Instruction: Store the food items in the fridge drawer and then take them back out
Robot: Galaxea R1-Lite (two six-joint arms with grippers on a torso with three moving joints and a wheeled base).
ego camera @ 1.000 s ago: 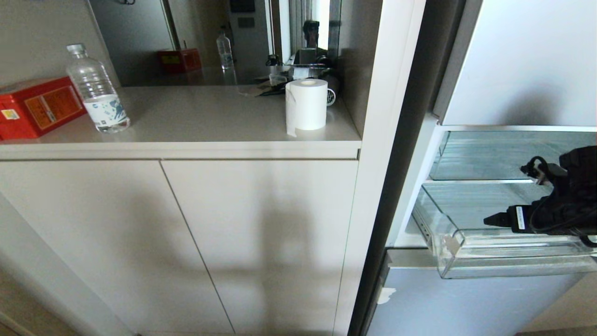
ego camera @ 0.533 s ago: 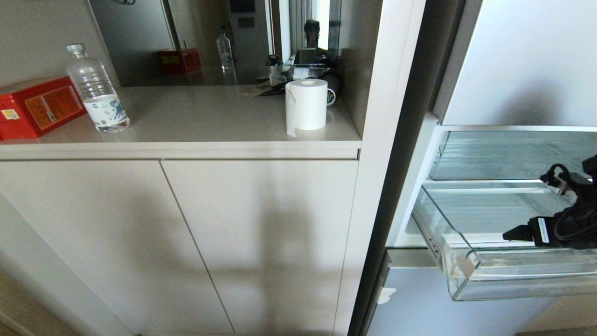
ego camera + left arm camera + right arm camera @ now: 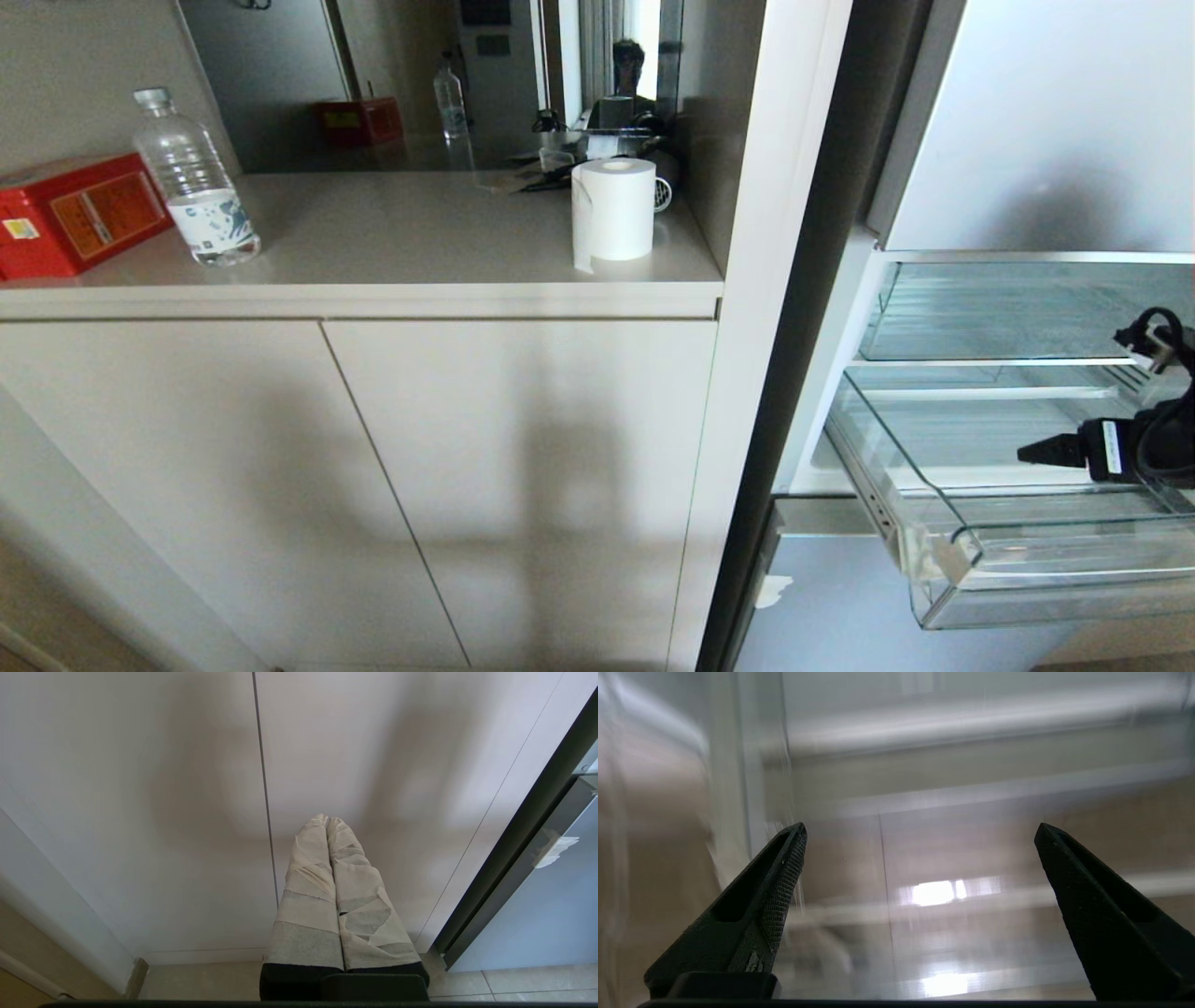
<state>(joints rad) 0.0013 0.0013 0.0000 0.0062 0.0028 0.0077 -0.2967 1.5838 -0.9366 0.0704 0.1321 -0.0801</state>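
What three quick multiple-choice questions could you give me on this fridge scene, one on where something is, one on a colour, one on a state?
1. Where does the roll of paper stand?
A. On the countertop, near its end by the fridge
B. Inside the fridge drawer
C. On the floor

2. What colour is the box beside the water bottle?
A. Blue
B. Red
C. Green

3. How does the right gripper stand?
A. Shut on a tomato
B. Shut and empty
C. Open and empty

Answers:
1. A: the roll of paper stands upright on the countertop, at the end nearest the fridge.
2. B: the box next to the water bottle is red.
3. C: the right gripper shows its fingers spread wide with only the clear fridge drawer behind them.
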